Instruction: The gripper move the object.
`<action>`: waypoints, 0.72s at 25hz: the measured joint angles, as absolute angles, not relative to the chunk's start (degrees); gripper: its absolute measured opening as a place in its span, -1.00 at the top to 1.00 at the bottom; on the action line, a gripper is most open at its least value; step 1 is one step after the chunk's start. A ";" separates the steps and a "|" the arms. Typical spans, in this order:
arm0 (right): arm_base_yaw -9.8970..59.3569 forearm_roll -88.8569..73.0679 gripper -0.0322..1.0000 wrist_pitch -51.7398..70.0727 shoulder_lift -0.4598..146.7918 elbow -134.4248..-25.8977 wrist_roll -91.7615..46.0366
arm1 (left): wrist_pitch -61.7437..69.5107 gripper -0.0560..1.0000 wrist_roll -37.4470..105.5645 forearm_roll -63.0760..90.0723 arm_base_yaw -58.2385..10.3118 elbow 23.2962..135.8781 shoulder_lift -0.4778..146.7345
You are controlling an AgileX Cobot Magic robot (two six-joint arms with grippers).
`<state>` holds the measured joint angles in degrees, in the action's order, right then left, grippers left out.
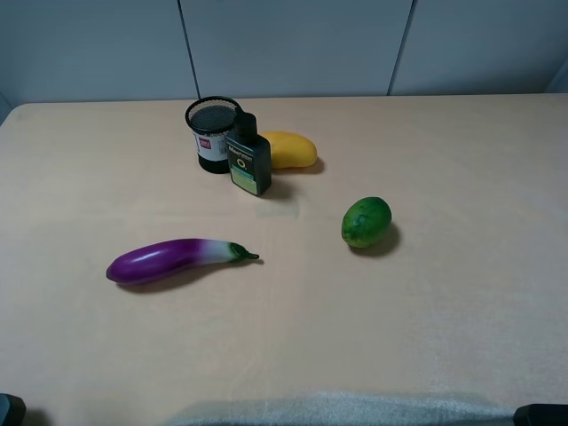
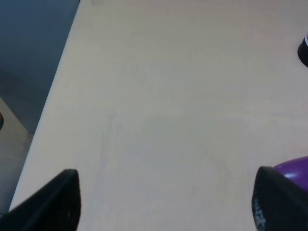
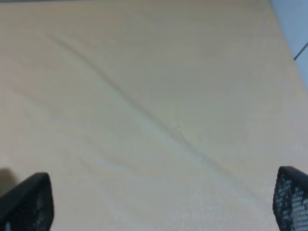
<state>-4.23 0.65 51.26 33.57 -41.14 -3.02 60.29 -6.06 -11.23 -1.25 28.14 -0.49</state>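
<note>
Dark-green flat-sided bottle with black cap (image 1: 249,157) upright on beige worktop (image 1: 444,293), touching black mesh cup (image 1: 213,133), just in front of yellow mango-shaped fruit (image 1: 290,149). Left pincer (image 2: 166,199) and right pincer (image 3: 166,202) both spread wide, gripping nothing, high over bare worktop. Purple eggplant (image 1: 173,261) and green round fruit (image 1: 366,222) well apart from bottle.
</note>
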 joint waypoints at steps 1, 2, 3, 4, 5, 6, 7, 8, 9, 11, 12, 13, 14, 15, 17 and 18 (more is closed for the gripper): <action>-4.23 0.71 -0.40 51.26 30.59 -39.86 -3.53 | 60.29 -0.60 -6.06 -11.23 -1.25 28.14 -0.49; -4.23 0.93 -0.40 51.26 28.39 -38.86 -3.94 | 60.29 -0.60 -6.06 -11.23 -1.25 28.14 -0.49; -4.23 1.38 -0.40 51.28 26.08 -38.16 -4.32 | 60.29 -0.60 -6.06 -11.23 -1.25 28.14 -0.49; -4.23 1.77 -0.40 51.43 24.08 -37.42 -4.46 | 60.29 -0.60 -6.06 -11.23 -1.25 28.14 -0.49; -4.23 1.98 -0.40 51.84 22.39 -36.76 -4.51 | 60.29 -0.60 -6.06 -11.23 -1.25 28.14 -0.49; -4.23 2.17 -0.40 52.48 21.17 -36.15 -4.51 | 60.29 -0.60 -6.06 -11.23 -1.25 28.14 -0.49; -4.23 2.22 -0.40 53.10 19.90 -35.67 -4.64 | 60.29 -0.60 -6.06 -11.23 -1.25 28.14 -0.49; -4.23 2.22 -0.40 53.10 19.90 -35.67 -4.64 | 60.29 -0.60 -6.06 -11.23 -1.25 28.14 -0.49; -4.23 2.23 -0.40 53.64 18.82 -35.06 -4.69 | 60.29 -0.60 -6.06 -11.23 -1.25 28.14 -0.49; -4.23 2.34 -0.40 54.43 17.10 -33.67 -4.70 | 60.29 -0.60 -6.06 -11.23 -1.25 28.14 -0.49; -4.23 2.39 -0.40 54.51 16.21 -32.95 -4.70 | 60.29 -0.60 -6.06 -11.23 -1.25 28.14 -0.49; -4.23 2.39 -0.40 54.51 15.29 -31.98 -4.70 | 60.29 -0.60 -6.06 -11.23 -1.25 28.14 -0.49; -4.23 2.39 -0.40 54.61 14.53 -30.98 -4.70 | 60.29 -0.60 -6.06 -11.23 -1.25 28.14 -0.49; -4.23 2.39 -0.40 55.00 13.69 -30.36 -4.70 | 60.29 -0.60 -6.06 -11.23 -1.25 28.14 -0.49; -4.23 2.39 -0.40 56.18 12.31 -29.83 -4.70 | 60.29 -0.60 -6.06 -11.23 -1.25 28.14 -0.49; -4.23 2.39 -0.40 56.42 11.52 -29.83 -4.70 | 60.29 -0.60 -6.06 -11.23 -1.25 28.14 -0.49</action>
<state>-4.23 2.39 56.42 11.52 -29.83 -4.70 60.29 -6.06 -11.23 -1.25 28.14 -0.49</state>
